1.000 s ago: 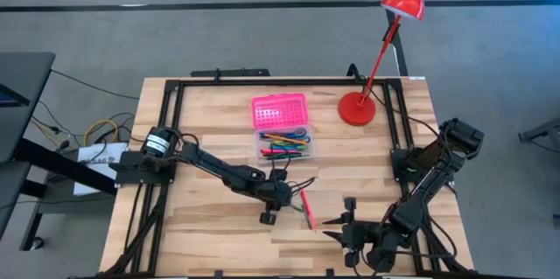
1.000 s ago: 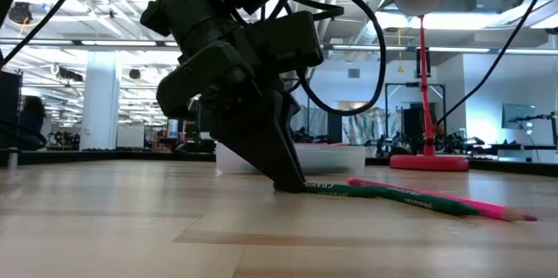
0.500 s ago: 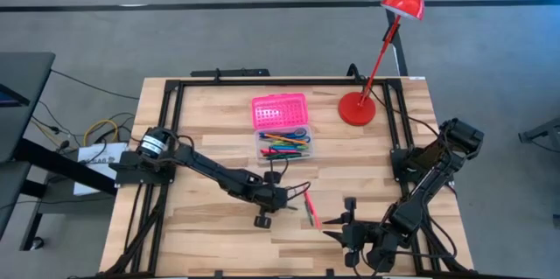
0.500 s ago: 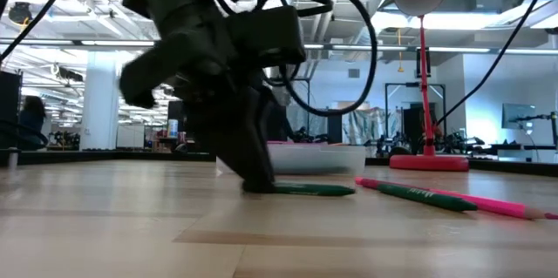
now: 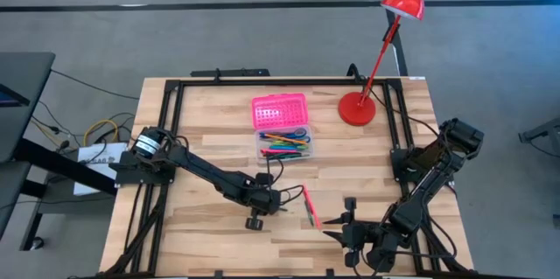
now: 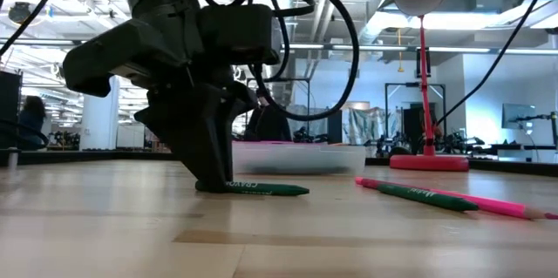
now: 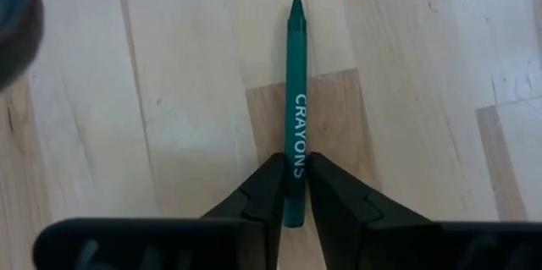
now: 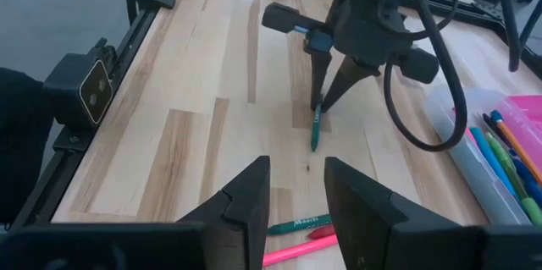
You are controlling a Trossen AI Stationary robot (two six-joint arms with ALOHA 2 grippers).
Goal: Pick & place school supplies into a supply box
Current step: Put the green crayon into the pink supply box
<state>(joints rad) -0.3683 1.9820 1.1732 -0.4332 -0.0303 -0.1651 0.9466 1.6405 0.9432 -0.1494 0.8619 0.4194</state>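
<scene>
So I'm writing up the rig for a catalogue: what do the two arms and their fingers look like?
Both arms are dark, near-black, built of jointed links. The left arm has a silver ring on its base joint and loose black cables looping by its wrist; its fingers are matte black wedges tapering to narrow tips. The right arm looks the same, and its fingers are broad dark wedges too.

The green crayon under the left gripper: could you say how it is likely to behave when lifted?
The green crayon looks stiff and light. It is round and lies flat, so a nudge may roll it. The left gripper pinches one end, so it may tilt.
</scene>
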